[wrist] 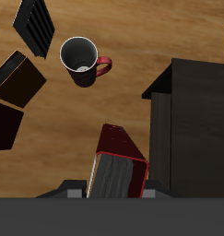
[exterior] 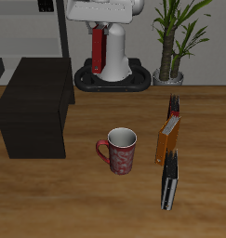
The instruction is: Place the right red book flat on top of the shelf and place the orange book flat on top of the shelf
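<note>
The right red book (wrist: pixel 118 166) was gripped upright in the clenched gripper (exterior: pixel 101 46), raised high above the table's (exterior: pixel 86 195) back, beside the shelf (exterior: pixel 35 116) but not over its flat top. The orange book (exterior: pixel 167 138) stood well apart, near the mug (exterior: pixel 119 149), between another red book (exterior: pixel 174 105) and a black-and-white book (exterior: pixel 168 183).

A red mug (exterior: pixel 119 151) with a white inside is standing upright near the table's (exterior: pixel 77 200) middle. At its four o'clock a black-and-white book (exterior: pixel 168 183) is standing. At its one o'clock, far back, a potted plant (exterior: pixel 172 42) is standing.
</note>
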